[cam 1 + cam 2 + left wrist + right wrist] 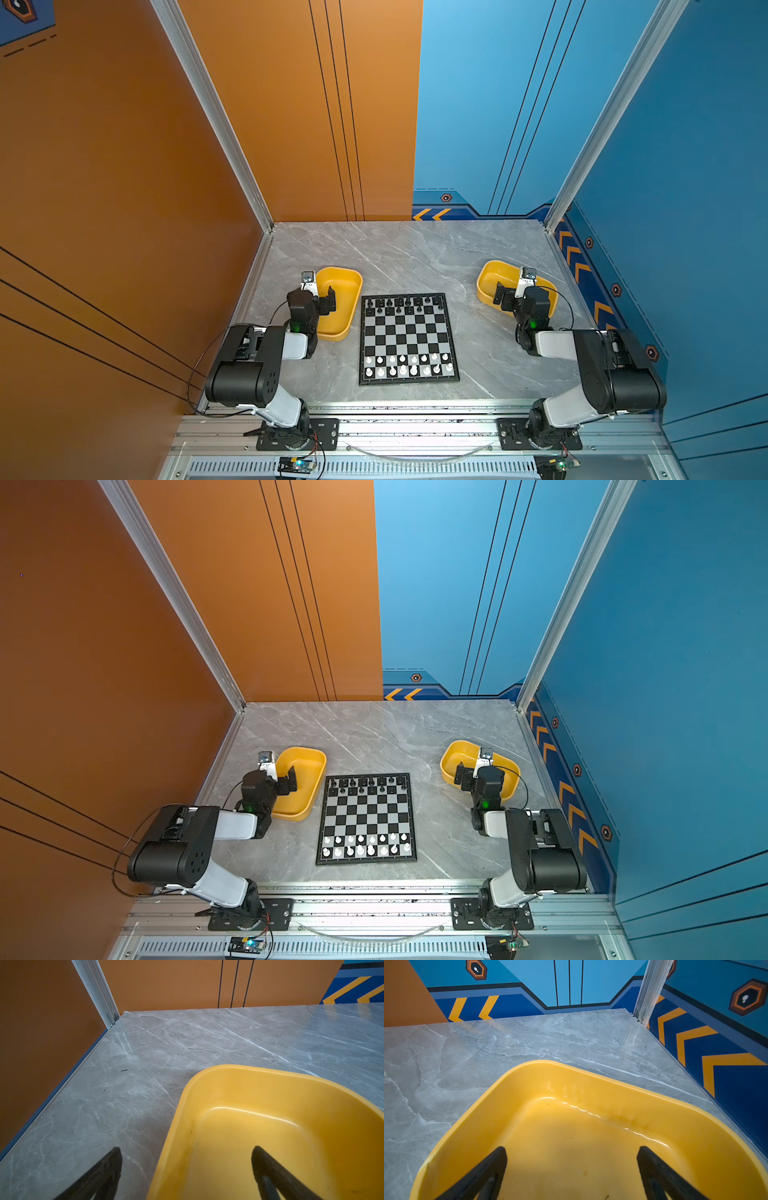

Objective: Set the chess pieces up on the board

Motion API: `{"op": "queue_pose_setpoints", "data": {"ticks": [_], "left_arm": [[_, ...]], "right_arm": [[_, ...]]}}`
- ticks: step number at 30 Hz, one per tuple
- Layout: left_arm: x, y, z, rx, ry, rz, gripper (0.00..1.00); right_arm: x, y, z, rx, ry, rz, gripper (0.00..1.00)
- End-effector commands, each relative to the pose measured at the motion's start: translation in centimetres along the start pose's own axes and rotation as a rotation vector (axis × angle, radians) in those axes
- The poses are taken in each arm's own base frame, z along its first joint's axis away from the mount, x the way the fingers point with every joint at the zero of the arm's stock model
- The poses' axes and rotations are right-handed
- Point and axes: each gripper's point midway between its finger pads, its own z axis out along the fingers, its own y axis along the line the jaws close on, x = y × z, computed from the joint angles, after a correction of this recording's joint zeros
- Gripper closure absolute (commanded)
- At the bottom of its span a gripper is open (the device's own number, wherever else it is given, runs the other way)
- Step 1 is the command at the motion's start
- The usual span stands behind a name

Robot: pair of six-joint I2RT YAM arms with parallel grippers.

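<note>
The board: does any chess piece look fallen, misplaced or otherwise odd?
Nothing stands out. Black pieces stand in the two far rows of the board, white pieces in the two near rows; none looks fallen.

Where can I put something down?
Bare marble table lies beyond the chessboard, between the left yellow tray and right yellow tray; the board's middle rows are free. Crowded: black pieces fill its far rows, white pieces its near rows.
</note>
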Motion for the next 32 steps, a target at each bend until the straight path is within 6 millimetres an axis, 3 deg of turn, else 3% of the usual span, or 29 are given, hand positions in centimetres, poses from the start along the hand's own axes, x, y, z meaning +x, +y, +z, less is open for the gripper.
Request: {"op": "queue_pose_setpoints", "data": {"ticks": [1,32], "left_arm": [[-0.49,-0.25,0.15,0.012,-0.006,0.007,0.02],[-0.47,-0.36,0.13,0.006,-0.005,0.017,0.02]], "right_arm": [[0.25,0.21,-0.01,-0.008,-0.002,-0.015,0.0],[0.24,0.16,0.03,-0.012,-0.001,-0.011,0.0]]}}
